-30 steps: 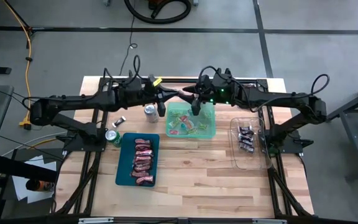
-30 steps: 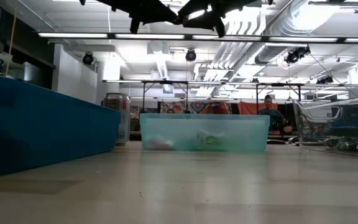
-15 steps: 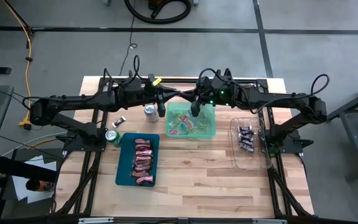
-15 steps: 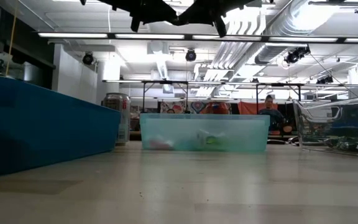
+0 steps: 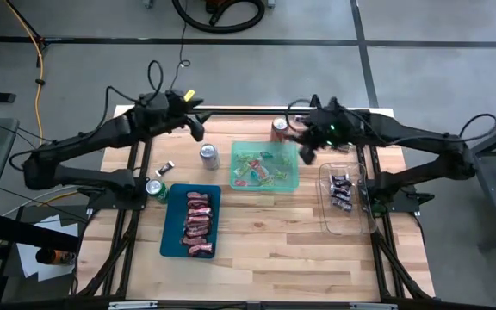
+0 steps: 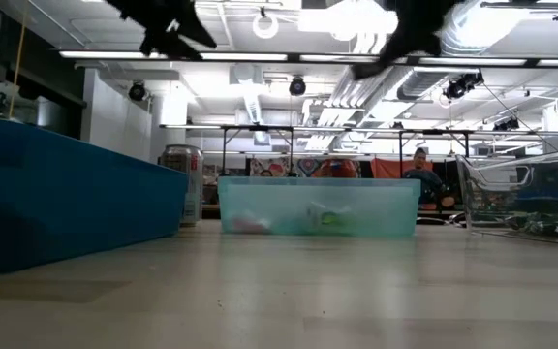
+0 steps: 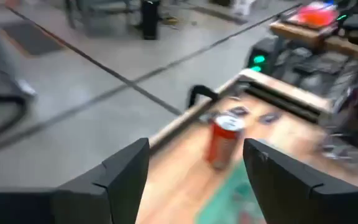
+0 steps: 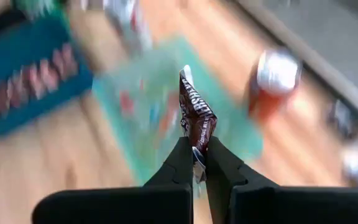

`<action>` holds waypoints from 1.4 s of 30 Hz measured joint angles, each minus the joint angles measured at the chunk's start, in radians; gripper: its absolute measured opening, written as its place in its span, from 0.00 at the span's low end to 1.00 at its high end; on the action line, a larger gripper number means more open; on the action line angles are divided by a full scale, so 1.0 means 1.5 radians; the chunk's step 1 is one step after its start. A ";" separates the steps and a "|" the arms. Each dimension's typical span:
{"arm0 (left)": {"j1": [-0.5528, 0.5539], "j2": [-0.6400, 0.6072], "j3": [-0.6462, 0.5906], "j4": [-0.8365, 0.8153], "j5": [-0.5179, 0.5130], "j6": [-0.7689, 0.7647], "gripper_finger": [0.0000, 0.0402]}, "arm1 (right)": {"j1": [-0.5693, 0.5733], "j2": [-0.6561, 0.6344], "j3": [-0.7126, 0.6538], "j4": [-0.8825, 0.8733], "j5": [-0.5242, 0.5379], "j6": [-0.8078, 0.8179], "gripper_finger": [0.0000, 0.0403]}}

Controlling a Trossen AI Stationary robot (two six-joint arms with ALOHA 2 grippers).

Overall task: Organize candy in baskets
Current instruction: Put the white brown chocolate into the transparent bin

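My right gripper [image 8: 194, 154] is shut on a small candy [image 8: 195, 115] in a dark red-brown wrapper, high over the right end of the light green basket [image 5: 265, 166], which holds bright candies. My left gripper [image 7: 197, 149] hangs open and empty above the table's far left part [image 5: 198, 129]. In its own view the red can [image 7: 224, 142] shows beyond its fingers. The teal basket [image 5: 172, 241] holds red and pink candies [image 5: 198, 224]. The clear basket [image 5: 344, 220] holds dark ones [image 5: 341, 191]. My right gripper pinches one end of the candy's wrapper [image 8: 196, 147] between its two fingertips. The fingers slant down from the table's right side. The rest of the candy sticks out past the fingertips, lifted clear above the green basket.
A silver can [image 5: 209, 156] stands left of the green basket, a red can [image 5: 280, 129] at its far edge and a green can [image 5: 154, 188] left of the teal basket. A few loose candies lie on the wood. The table's near edge is bare wood.
The two grippers had met over the green basket's far edge. They have drawn apart quickly: the left toward the table's far left corner, the right toward the table's right, tipping downward with the candy.
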 joint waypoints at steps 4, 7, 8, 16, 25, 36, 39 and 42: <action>0.008 -0.017 -0.091 0.098 0.074 -0.082 0.62 | 0.082 -0.069 -0.044 -0.126 -0.002 0.118 0.00; 0.000 -0.017 -0.145 0.188 0.096 -0.154 0.62 | 0.177 -0.140 -0.108 -0.162 -0.002 0.262 0.00; -0.003 -0.017 -0.155 0.211 0.097 -0.172 0.62 | 0.215 -0.165 -0.134 -0.167 -0.002 0.321 0.00; -0.018 -0.018 -0.168 0.245 0.094 -0.193 0.62 | 0.445 -0.251 -0.312 -0.171 -0.115 0.634 0.00; -0.017 -0.018 -0.168 0.243 0.065 -0.188 0.62 | 0.461 -0.215 -0.461 -0.055 -0.116 0.792 0.00; -0.016 -0.018 -0.168 0.241 0.060 -0.181 0.62 | 0.436 -0.133 -0.487 -0.037 -0.097 0.954 0.00; -0.016 -0.018 -0.168 0.240 0.059 -0.180 0.62 | 0.426 -0.109 -0.487 -0.037 -0.101 0.956 0.00; -0.016 -0.018 -0.168 0.239 0.059 -0.180 0.62 | 0.417 -0.099 -0.487 -0.037 -0.111 0.956 0.02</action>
